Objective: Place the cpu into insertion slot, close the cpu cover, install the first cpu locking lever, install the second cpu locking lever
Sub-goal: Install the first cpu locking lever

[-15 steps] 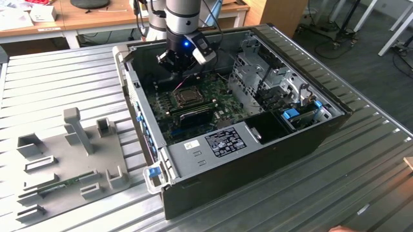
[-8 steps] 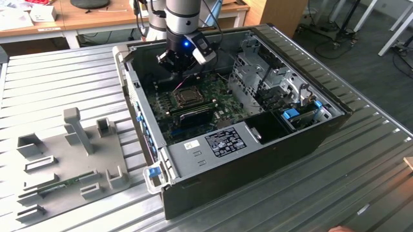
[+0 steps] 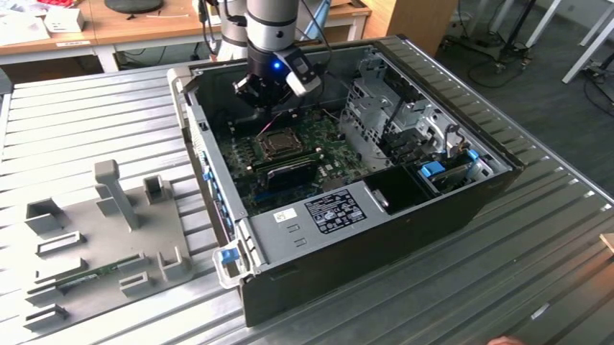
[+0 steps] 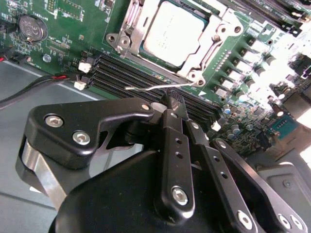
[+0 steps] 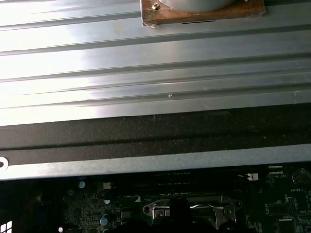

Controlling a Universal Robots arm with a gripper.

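Reaching down into the open computer case point(image 3: 461, 208), the arm holds its gripper point(image 3: 272, 97) low over the green circuit board point(image 3: 317, 136). It hangs just short of the insertion slot point(image 3: 279, 144) on the arm's side. In the second wrist view the gripper point(image 4: 171, 103) has its black fingers point(image 4: 174, 141) drawn together, with no gap between the tips. The tips sit right at a thin wire locking lever point(image 4: 146, 88), which runs along the near edge of the socket. Whether they pinch it or only touch it I can't tell from here.

Just past the lever, the cpu point(image 4: 176, 33) lies flat in the socket, its pale metal top showing through the window of the cpu cover point(image 4: 132, 30). The cover is folded down around it. The long black memory slots point(image 4: 121, 73) run under the fingertips, alongside the socket.

The case stands on a ribbed metal table point(image 3: 86, 115). A grey fixture plate point(image 3: 106, 237) lies close beside it, on the exterior view's left.
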